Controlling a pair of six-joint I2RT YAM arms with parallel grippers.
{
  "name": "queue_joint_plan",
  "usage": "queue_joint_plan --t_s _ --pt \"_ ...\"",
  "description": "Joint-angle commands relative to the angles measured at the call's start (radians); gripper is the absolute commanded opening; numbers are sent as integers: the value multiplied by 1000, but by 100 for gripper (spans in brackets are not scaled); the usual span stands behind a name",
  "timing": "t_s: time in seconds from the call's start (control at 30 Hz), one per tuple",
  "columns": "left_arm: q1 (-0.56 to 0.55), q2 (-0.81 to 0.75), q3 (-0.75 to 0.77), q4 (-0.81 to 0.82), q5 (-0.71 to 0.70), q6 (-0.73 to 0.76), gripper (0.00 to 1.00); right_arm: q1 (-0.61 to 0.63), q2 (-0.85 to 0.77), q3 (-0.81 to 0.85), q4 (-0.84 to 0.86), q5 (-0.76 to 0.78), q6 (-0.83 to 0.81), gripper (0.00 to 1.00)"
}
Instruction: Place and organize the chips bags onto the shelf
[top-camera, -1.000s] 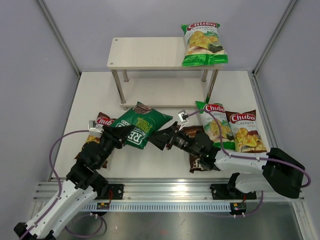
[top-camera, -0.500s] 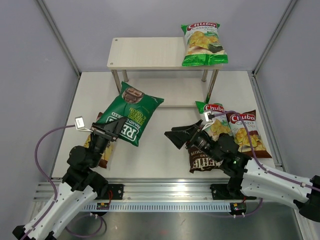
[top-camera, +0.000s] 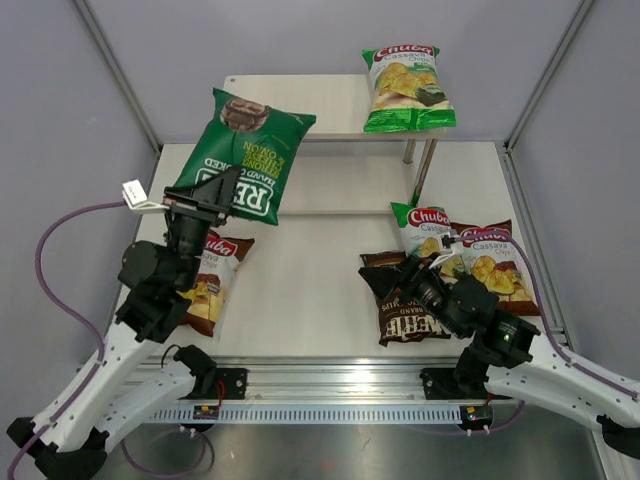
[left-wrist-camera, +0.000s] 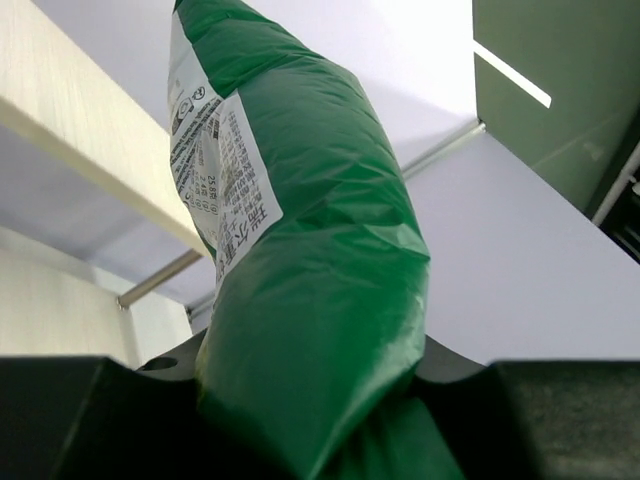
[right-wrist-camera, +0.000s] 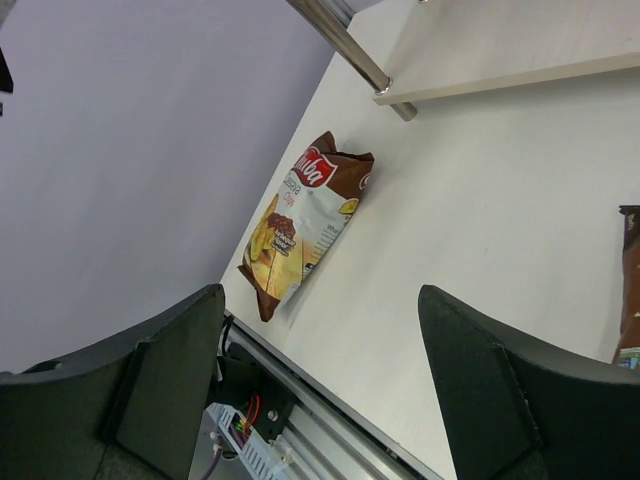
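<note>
Holding REAL bag (top-camera: 245, 155) by its near end, left gripper (top-camera: 213, 197) clenched on it | I judge it light, soft, slippery: pinch seam, not belly | right gripper (top-camera: 385, 280) released, 4 o'clock.

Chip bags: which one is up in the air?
The dark-green REAL bag, held by the left gripper; the others lie on the table or shelf.

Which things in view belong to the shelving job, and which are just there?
Job:
- shelf
- REAL bag, held by the left gripper
- top-shelf Chuba
- table green Chuba
- right brown Chuba
- left brown Chuba
- Kettle bag
- right gripper, open, empty

Just there:
- purple cable
- rail
- wall
</note>
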Motion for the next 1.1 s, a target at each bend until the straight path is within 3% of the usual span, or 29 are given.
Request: queue_joint_plan --t_s 0.0,0.37,0.8,1.07 --pt "2 139 95 173 -136 19 14 7 -60 45 -86 63 16 86" --pt "53 582 356 347 -259 23 12 7 -237 96 -267 96 24 87" --pt "50 977 646 270 -219 1 13 5 -373 154 -394 111 -2 88" --pt "25 1080 718 241 -241 15 17 5 -422 163 -439 102 -4 88"
